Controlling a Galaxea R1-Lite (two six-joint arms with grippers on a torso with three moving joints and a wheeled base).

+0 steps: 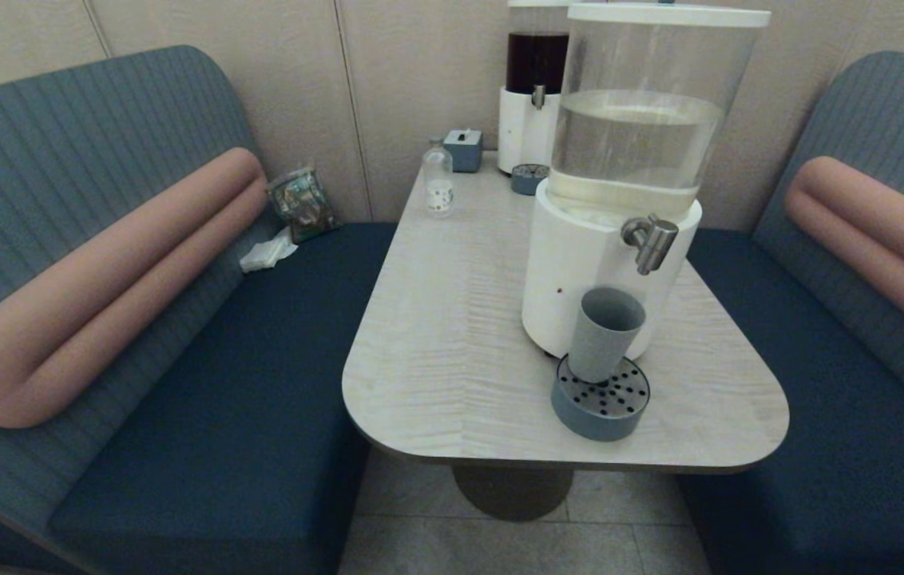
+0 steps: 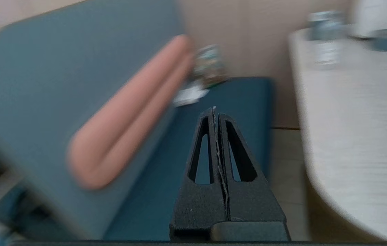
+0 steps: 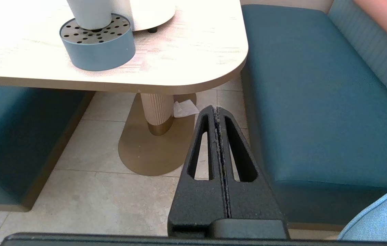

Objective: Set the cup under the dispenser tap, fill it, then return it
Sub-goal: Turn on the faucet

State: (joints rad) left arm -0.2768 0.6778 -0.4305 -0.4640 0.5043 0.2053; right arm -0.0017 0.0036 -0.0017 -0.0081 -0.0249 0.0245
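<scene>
Both end effectors, left (image 2: 218, 112) and right (image 3: 218, 111), are held pinched shut above the worktop's height; cup (image 1: 604, 331) on tray (image 1: 600, 411) sits off-line from tap (image 1: 648, 239), risking spillage.

Café or canteen booth.
Padded blue benches (image 1: 204, 415) at 9 and 3 o'clock flanking a pale wood-grain table (image 1: 452, 335); self-serve drink dispensers (image 1: 620, 184) toward 12, beige panelled wall (image 1: 388, 72), tiled floor (image 3: 104, 191).
</scene>
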